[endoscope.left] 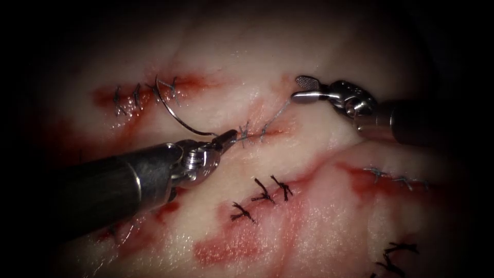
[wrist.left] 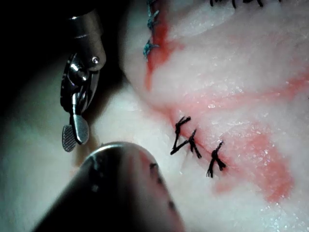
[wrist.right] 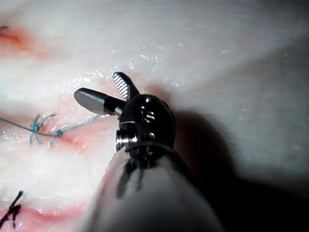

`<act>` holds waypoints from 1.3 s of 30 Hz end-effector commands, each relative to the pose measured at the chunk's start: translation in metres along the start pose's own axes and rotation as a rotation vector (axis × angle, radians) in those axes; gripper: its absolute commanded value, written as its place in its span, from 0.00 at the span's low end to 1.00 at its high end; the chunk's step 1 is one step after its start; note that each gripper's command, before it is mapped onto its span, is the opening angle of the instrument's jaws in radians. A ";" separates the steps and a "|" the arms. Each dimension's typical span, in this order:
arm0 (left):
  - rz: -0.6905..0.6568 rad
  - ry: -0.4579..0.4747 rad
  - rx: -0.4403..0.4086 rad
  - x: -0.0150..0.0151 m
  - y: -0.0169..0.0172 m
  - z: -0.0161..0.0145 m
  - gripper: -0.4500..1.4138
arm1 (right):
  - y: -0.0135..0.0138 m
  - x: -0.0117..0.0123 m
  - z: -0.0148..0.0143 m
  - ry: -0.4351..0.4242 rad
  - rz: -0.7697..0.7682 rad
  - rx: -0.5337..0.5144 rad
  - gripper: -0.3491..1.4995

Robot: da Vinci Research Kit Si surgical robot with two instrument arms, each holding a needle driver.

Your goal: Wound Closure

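My left tool [endoscope.left: 231,136] comes in from the lower left, its jaws shut on the curved needle [endoscope.left: 170,110] near its thread end. The needle arcs up and left, free of the tissue [endoscope.left: 319,216], and its tip rises over the upper left stitched cut [endoscope.left: 149,92]. Blue thread [endoscope.left: 275,116] runs from the left jaws through two blue stitches [endoscope.left: 246,135] on the middle cut, then up towards my right tool [endoscope.left: 300,87]. That tool's jaws stand open, holding nothing, with the thread ending by the lower jaw. The right tool [wrist.right: 96,85] and the thread [wrist.right: 72,128] appear up close in the right wrist view.
Three black stitches [endoscope.left: 265,198] close a cut below the middle one. More blue stitches [endoscope.left: 396,177] lie at the right and more black ones [endoscope.left: 396,255] at the lower right. Red fluid [endoscope.left: 226,249] stains the tissue. My left shaft [wrist.left: 120,193] lies close beside the black stitches [wrist.left: 193,145].
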 end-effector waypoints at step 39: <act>0.067 0.070 -0.054 -0.0051 -0.0033 0.0131 0.00 | -0.0053 -0.0056 0.0062 0.050 -0.228 0.291 0.00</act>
